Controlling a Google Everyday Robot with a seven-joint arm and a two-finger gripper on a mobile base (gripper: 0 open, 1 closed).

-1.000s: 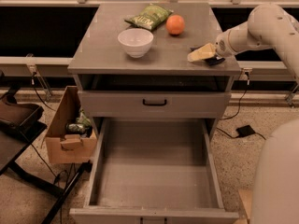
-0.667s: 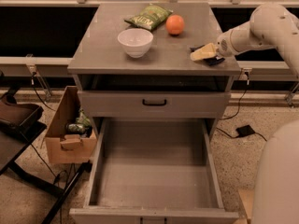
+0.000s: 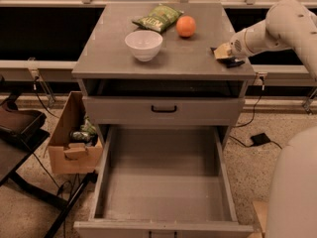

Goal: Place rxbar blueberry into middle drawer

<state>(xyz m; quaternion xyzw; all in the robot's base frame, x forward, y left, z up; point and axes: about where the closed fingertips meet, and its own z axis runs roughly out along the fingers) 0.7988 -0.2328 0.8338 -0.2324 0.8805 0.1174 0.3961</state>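
Gripper (image 3: pixel 224 54), tan-tipped on a white arm, sits at the right edge of the grey cabinet top (image 3: pixel 173 58); whether it is apart or clamped, I cannot tell. Below, the deep grey middle drawer (image 3: pixel 163 197) lies open.

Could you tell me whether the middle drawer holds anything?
No, the middle drawer shows a bare floor; the end effector is over the cabinet top.

One camera is looking steeply down from in front of the cabinet (image 3: pixel 104 112), fairly near; the middle drawer (image 3: pixel 163 192) is filling the lower frame; the gripper (image 3: pixel 225 53) is showing at the right edge of the surface (image 3: pixel 188 58).
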